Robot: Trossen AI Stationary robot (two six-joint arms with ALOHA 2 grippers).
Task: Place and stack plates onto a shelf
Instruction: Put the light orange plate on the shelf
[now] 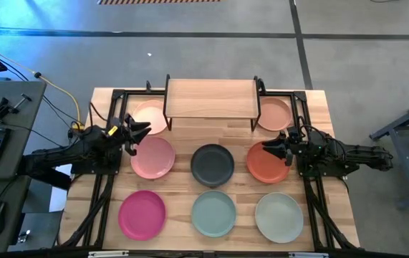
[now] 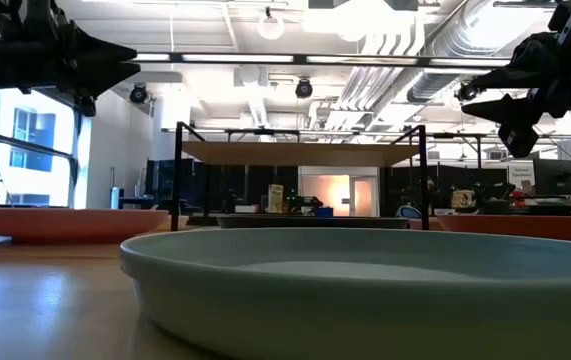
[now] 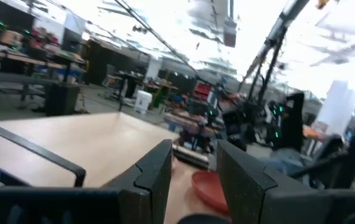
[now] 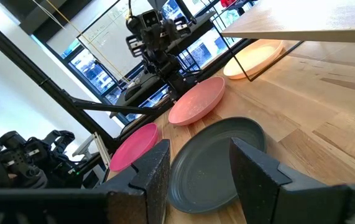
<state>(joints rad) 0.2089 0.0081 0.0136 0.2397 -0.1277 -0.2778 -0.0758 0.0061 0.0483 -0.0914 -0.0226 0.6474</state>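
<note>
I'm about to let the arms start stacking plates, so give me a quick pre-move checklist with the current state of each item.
1. Low light wooden shelf top bare: ok.
2. Left gripper open, holding nothing: ok.
3. Right gripper open, holding nothing: ok.
4. Round matte charcoal plate lying flat, nothing on it: ok.
5. Round terracotta plate reachable, right gripper above its edge: ok.
6. Peach plate clear of shelf leg: cannot tell.
</note>
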